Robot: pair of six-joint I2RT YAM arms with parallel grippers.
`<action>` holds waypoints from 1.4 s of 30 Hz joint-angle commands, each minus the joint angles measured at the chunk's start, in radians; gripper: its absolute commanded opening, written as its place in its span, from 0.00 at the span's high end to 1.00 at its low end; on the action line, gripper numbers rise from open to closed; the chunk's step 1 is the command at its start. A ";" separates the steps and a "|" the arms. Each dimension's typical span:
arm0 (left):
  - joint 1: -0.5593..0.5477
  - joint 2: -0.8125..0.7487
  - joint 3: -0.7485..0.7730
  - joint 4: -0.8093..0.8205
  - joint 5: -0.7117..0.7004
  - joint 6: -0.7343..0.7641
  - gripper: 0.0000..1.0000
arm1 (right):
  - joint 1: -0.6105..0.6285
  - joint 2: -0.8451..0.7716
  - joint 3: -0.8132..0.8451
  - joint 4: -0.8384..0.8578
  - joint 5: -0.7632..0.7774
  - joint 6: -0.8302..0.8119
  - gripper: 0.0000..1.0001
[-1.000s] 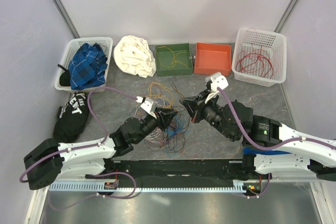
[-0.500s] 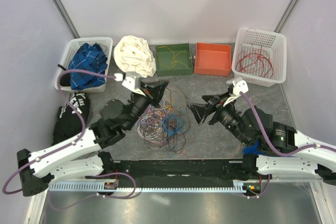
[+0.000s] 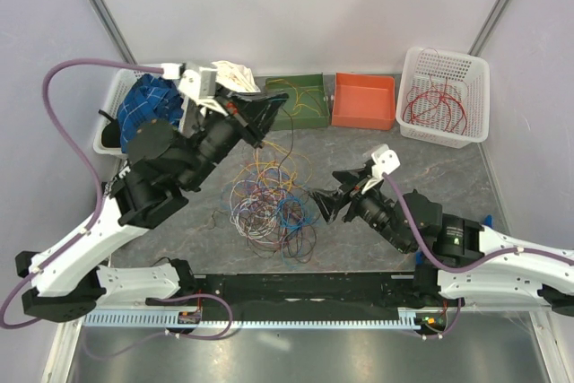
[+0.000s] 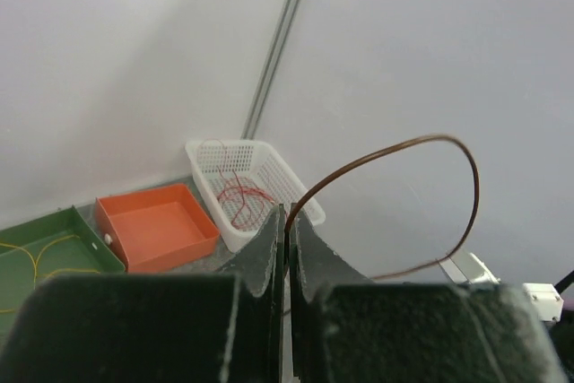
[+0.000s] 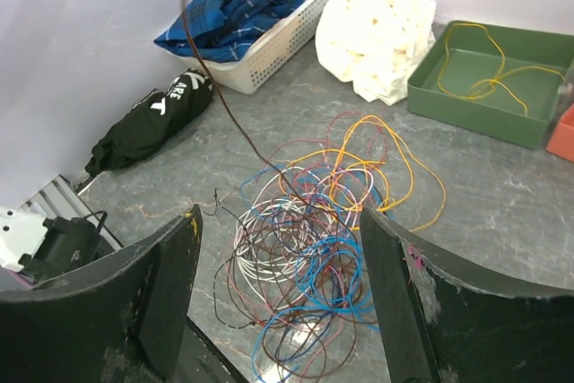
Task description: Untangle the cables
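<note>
The cables lie in a tangled heap of blue, white, brown, red and orange-yellow loops on the table, and the right wrist view shows the heap from close by. My left gripper is raised high near the green bin and shut on a thin brown cable. That cable arches out from between the fingertips. The brown strand runs in a loose curve from the heap up to my left gripper. My right gripper stands open just right of the heap, with nothing between its fingers.
Along the back stand a white basket with blue cloth, a white cloth bundle, a green bin holding a yellow cable, an orange bin and a white basket holding red cables. A black bag lies at the left.
My left gripper has risen and swung back toward the green bin, drawing the brown cable up out of the heap. The right gripper let go, opened and stayed beside the heap.
</note>
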 commanded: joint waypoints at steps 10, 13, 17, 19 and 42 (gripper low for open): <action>-0.001 0.070 0.104 -0.114 0.101 -0.072 0.98 | 0.006 0.152 -0.027 0.338 -0.028 -0.158 0.21; -0.001 0.067 0.103 -0.113 0.107 -0.076 0.98 | 0.000 0.215 -0.019 0.378 0.012 -0.175 0.22; -0.003 0.059 0.100 -0.114 0.106 -0.079 0.98 | -0.068 0.310 0.005 0.397 -0.016 -0.133 0.27; -0.003 0.056 0.098 -0.113 0.106 -0.079 0.98 | -0.096 0.338 0.005 0.423 -0.062 -0.109 0.30; 0.000 -0.310 -0.524 -0.086 -0.409 -0.220 0.00 | -0.369 0.381 0.565 -0.117 0.062 -0.132 1.00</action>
